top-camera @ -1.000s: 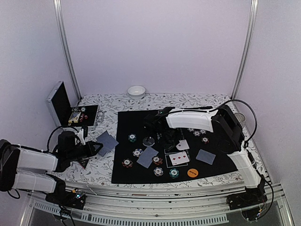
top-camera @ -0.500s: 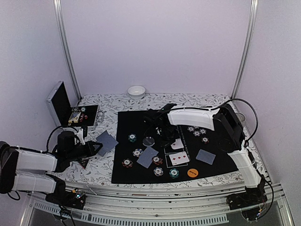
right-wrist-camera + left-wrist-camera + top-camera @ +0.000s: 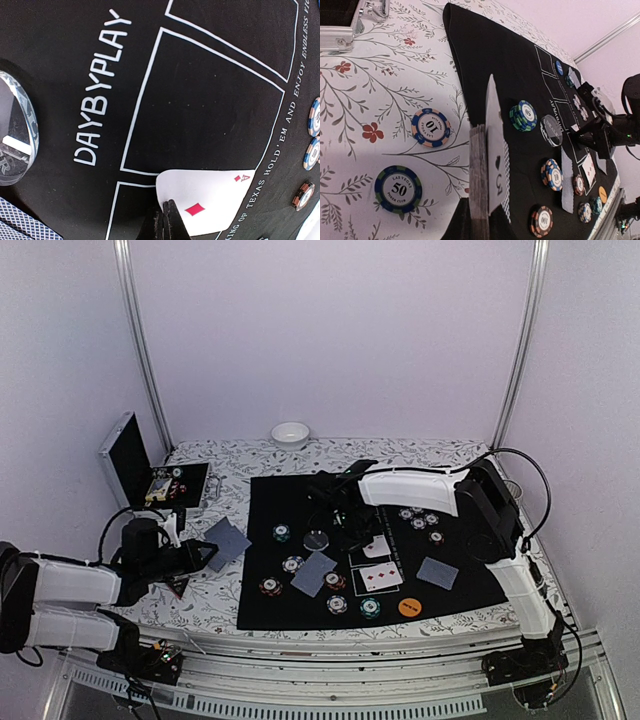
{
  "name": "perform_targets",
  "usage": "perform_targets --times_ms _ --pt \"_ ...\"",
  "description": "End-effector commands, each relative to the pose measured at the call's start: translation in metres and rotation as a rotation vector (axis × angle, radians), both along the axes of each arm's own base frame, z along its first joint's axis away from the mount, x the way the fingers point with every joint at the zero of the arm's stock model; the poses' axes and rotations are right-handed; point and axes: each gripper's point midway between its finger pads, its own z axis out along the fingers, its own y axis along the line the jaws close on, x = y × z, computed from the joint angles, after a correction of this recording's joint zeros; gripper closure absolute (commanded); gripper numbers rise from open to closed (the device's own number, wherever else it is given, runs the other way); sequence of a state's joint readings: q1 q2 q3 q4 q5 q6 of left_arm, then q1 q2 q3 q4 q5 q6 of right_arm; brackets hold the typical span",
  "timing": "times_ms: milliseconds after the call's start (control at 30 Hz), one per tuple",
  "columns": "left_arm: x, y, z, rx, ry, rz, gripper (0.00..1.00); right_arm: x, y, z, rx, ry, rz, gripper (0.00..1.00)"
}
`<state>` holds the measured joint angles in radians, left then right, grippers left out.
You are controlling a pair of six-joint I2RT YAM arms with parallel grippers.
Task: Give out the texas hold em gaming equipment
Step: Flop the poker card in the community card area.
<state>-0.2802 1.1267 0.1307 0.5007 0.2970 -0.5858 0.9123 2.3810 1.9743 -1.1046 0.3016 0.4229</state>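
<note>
While the ace of diamonds (image 3: 210, 200) is lying face up on the black mat (image 3: 200, 100), now nudged slightly left of a second ago, the right jaws are sitting pressed together over its edge; contact unclear. Left jaws are still pinching the card deck (image 3: 479, 175) above the tabletop (image 3: 370, 90).

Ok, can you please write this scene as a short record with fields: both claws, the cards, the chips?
left claw: shut on deck of cards, beside the black mat
right claw: shut, apparently on ace of diamonds, low over the mat
clear disc: on the mat, left of the right claw
chips off the mat: 10 chip, 50 chip
silver case: open, far left
</note>
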Motion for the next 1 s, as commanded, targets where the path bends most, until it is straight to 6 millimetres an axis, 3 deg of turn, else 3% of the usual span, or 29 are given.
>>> perform_targets --times_ms 0,367,667,700,833,967 --pt "0.005 0.002 0.008 0.008 -0.034 0.005 1.0 -0.023 0.003 -0.014 0.042 0.1 -0.028 0.98" --pt "0.003 0.002 0.008 0.007 -0.038 0.004 1.0 -0.035 -0.006 -0.015 0.014 0.131 -0.044 0.98" --pt "0.002 0.003 0.008 0.007 -0.039 0.007 1.0 -0.03 0.0 -0.014 0.025 0.106 -0.034 0.97" --pt "0.002 0.003 0.008 0.006 -0.04 0.007 1.0 -0.029 0.001 -0.014 0.032 0.108 -0.033 0.94" --pt "0.002 0.004 0.008 0.008 -0.042 0.011 1.0 -0.026 0.007 -0.009 0.058 0.093 -0.031 0.64" --pt "0.002 0.004 0.009 0.009 -0.042 0.009 1.0 -0.024 0.014 -0.007 0.091 0.094 -0.026 0.56"
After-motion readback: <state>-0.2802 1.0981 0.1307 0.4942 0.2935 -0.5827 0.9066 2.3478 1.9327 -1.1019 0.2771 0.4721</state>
